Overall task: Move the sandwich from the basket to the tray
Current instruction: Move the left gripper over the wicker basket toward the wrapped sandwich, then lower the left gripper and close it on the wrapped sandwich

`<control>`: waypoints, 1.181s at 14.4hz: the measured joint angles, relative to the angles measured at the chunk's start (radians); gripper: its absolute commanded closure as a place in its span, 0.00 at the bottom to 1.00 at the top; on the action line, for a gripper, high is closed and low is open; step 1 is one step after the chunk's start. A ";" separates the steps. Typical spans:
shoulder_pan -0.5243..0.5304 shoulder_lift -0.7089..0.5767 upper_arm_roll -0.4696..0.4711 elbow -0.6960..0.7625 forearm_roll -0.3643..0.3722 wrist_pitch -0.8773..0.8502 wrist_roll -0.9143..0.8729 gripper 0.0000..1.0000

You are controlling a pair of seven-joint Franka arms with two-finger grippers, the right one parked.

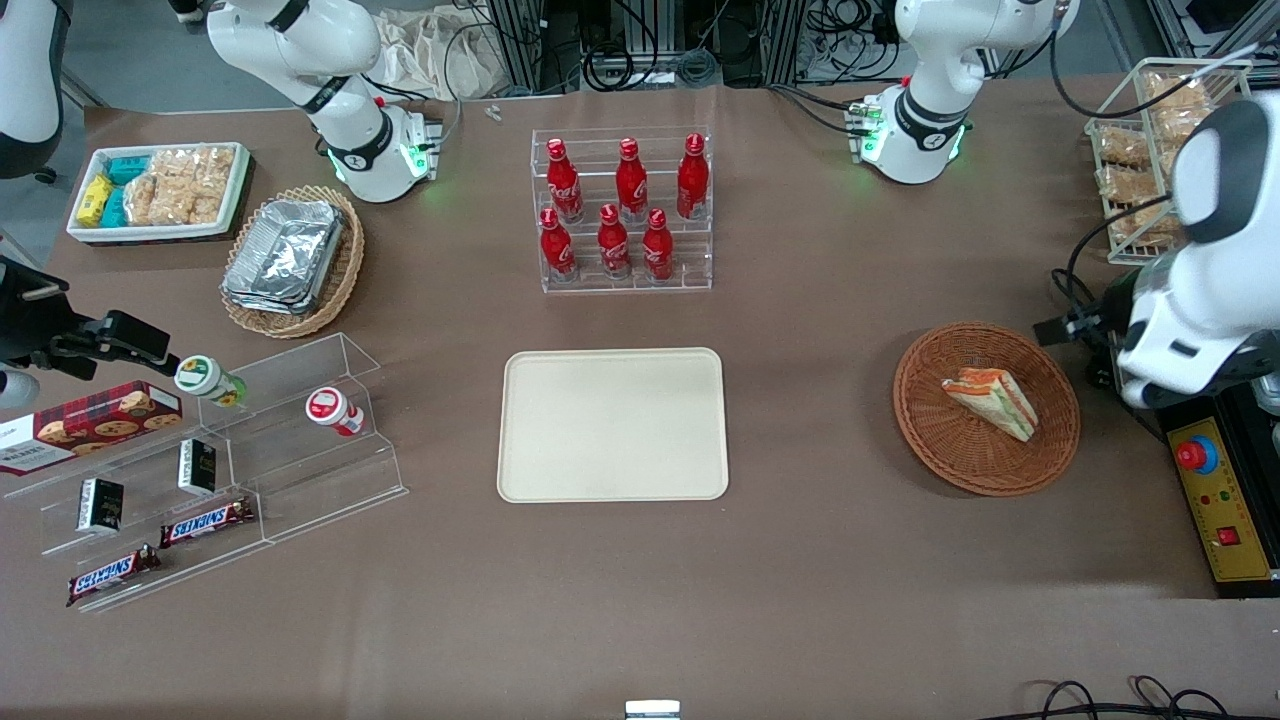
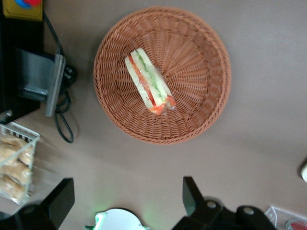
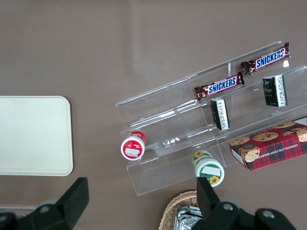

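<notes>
The sandwich (image 1: 992,402) lies on its side in the basket (image 1: 985,470), white bread outermost with green and orange-red stripes showing along its cut face (image 2: 149,82); it sits a little off the basket's (image 2: 201,115) centre, toward three o'clock in the front view, resting on the woven floor and clear of the rim; the basket stands on the brown counter (image 1: 820,560) toward my working end.

My pincer (image 2: 125,201) hangs above the counter just beside the basket, touching nothing; its two dark fingers (image 2: 191,194) stand wide apart with bare counter showing between them, and the sandwich is not between them; in the front view my white arm (image 1: 1205,270) stands over the counter at about three o'clock from the basket, and the pincer itself shows at the arm's left there.

The tray (image 1: 613,424) lies flat and bare, well apart from the basket at its nine o'clock in the front view; at the tray's twelve o'clock a clear rack holds six red bottles (image 1: 622,208); at its nine o'clock a clear stepped stand (image 1: 300,440) carries Snickers bars (image 1: 205,521) and a box of cookies (image 1: 90,425); a wire basket of bagged snacks (image 1: 1140,160) stands at about one o'clock from the wicker basket.
</notes>
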 measured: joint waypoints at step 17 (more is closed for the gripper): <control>0.000 0.191 0.052 -0.402 -0.011 0.664 -0.371 1.00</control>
